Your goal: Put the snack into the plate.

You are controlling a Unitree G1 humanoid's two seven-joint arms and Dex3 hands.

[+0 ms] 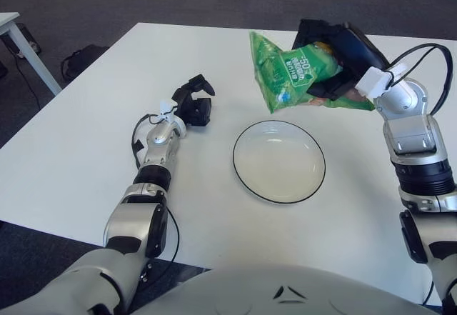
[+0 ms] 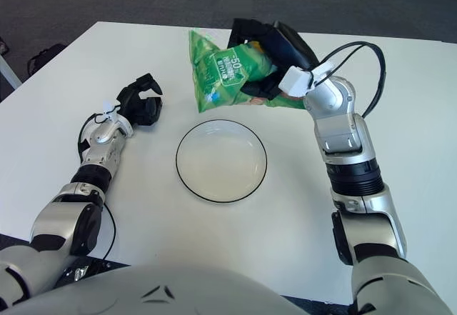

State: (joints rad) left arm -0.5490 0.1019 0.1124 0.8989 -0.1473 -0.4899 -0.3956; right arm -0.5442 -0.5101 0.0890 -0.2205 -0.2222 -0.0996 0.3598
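Up over the far edge of the white round plate with a thin black rim [image 1: 279, 161], the right hand [image 1: 341, 56] holds the crinkly green plastic snack bag with white print [image 1: 293, 72] in the air. Its silver forearm rises from the lower right, bends at the wrist and leans inward toward the middle of the white rectangular table [image 1: 86, 143], so the black hand sits above the table's far half, to the right of the bag. The dark fingers are wrapped around the bag's right end, clamped on it, with one finger crossing the front of the package.

The bag's long axis lies roughly sideways, running from the hand on the right toward the robot's left, and tilted a little so the free left end sits higher. That free end points left and slightly up; the printed face is turned toward the camera. The bag is clear of both plate and table.

On the other side, the left hand [image 1: 193, 101] shows left of the plate, its arm stretched forward along the tabletop, black fingers loosely curled and holding nothing.
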